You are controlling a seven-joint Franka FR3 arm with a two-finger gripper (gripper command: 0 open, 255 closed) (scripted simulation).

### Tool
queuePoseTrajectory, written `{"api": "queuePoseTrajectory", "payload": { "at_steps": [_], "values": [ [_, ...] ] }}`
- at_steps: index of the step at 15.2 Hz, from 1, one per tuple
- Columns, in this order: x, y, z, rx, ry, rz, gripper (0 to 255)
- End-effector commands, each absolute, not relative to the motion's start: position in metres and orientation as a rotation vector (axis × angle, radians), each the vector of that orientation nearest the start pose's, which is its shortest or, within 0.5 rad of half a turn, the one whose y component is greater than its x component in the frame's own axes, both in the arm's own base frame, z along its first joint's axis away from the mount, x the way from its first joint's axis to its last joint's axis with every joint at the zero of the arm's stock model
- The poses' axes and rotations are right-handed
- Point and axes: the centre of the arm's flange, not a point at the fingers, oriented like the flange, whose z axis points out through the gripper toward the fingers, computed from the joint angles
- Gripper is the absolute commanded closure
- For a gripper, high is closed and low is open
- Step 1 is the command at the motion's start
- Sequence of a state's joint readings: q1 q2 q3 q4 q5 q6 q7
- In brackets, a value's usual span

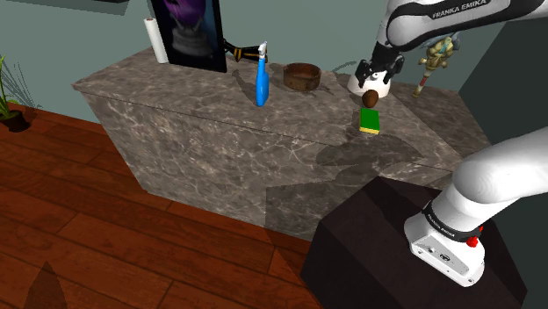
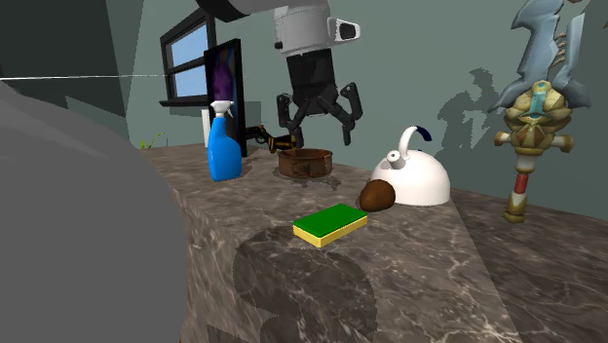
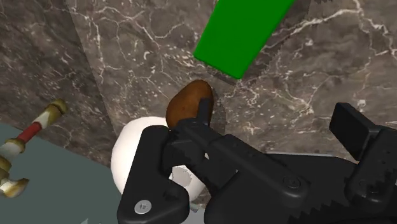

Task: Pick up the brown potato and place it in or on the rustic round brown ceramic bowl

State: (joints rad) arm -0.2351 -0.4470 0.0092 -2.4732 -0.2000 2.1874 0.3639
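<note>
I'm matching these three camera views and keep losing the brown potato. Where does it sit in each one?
Shoulder view: the brown potato is upper right of centre, just above the green sponge.
Second exterior view: the potato is right of centre, in front of the white kettle, behind the sponge.
Wrist view: the potato lies between the sponge and the kettle.
Shared landmark: the green sponge.
</note>
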Motion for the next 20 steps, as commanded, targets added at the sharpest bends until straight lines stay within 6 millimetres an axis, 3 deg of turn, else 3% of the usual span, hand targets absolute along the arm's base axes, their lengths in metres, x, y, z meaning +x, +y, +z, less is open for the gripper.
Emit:
{"api": "queuePoseTrajectory", "payload": {
  "at_steps": [1,10,18,20],
  "values": [
    [0.421,-0.121,0.451,-3.167,0.910,-0.308,0],
    [0.447,-0.202,0.376,-2.989,1.393,-0.390,0],
    [0.453,-0.215,0.335,-2.983,1.406,-0.392,0],
    [0.453,-0.215,0.335,-2.983,1.406,-0.392,0]
  ]
}}
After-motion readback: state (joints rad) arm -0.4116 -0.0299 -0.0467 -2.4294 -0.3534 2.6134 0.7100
